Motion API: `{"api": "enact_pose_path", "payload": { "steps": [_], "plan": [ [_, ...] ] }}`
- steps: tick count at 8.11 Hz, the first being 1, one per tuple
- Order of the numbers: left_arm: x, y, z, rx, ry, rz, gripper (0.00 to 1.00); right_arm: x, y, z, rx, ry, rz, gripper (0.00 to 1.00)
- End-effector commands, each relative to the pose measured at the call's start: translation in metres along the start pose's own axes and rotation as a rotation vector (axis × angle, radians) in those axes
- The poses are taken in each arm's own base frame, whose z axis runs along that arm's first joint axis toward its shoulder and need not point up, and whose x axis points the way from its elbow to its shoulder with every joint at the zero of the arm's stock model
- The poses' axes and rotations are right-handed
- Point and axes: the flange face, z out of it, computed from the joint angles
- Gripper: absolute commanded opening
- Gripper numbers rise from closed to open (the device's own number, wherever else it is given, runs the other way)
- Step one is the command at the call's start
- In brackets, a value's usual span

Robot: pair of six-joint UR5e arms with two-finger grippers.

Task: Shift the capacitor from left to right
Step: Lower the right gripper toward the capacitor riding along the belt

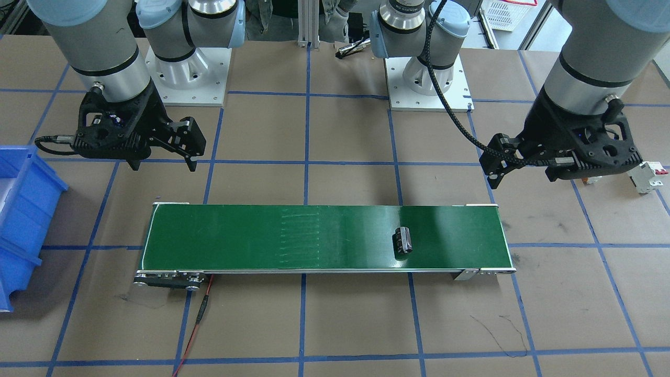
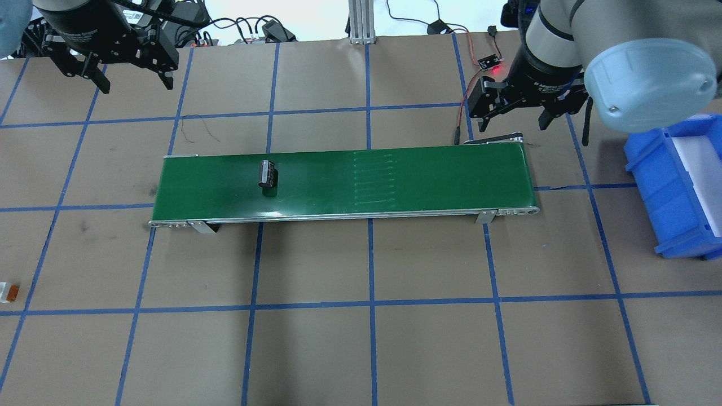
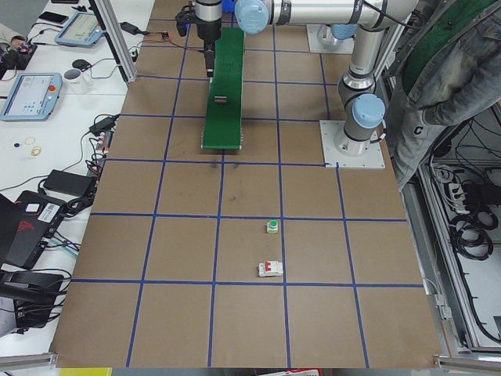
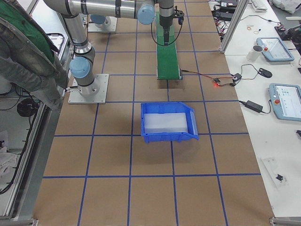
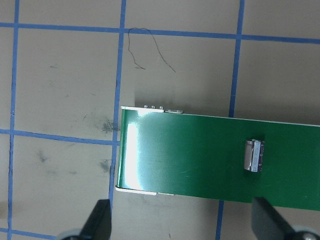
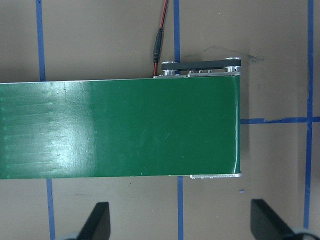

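- The left tool [image 2: 136, 84] hangs high over the left end of the green belt [image 2: 395, 180], fingers spread wide and holding nothing.
- The right tool [image 2: 511, 121] is just as wide open and empty, above the belt's other end.
- The capacitor [image 2: 267, 173] lies on the belt, a little way along from the left tool toward the middle and well apart from the right one (so the left arm looks the nearer).
- Its long axis runs straight across the belt.
- It is a stubby dark cylinder on its side, with a grey sheen at the ends.
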Motion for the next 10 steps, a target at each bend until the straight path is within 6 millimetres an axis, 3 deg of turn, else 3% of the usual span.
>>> {"api": "enact_pose_path", "payload": {
  "steps": [1,3,4,5,7,10],
  "plan": [
    [0.0,0.014,-0.02,0.035,0.009,0.0,1.0,0.002,-0.007,0.015,-0.024,-0.001,-0.029,1.0],
    [0.008,0.015,-0.022,0.039,0.071,0.002,1.0,0.002,-0.009,0.026,-0.044,-0.006,-0.027,1.0],
    [0.015,0.016,-0.022,0.037,0.139,0.003,1.0,0.005,-0.008,0.041,-0.068,-0.033,-0.035,1.0],
    [0.018,0.017,-0.022,0.036,0.172,0.004,1.0,0.016,-0.006,0.052,-0.091,-0.08,-0.024,1.0],
    [0.018,0.018,-0.023,0.033,0.171,0.005,1.0,0.038,-0.01,0.058,-0.097,-0.115,-0.048,1.0],
    [0.015,0.025,-0.03,0.041,0.161,0.004,1.0,0.041,-0.007,0.07,-0.119,-0.12,-0.038,0.98]
  ]
}}
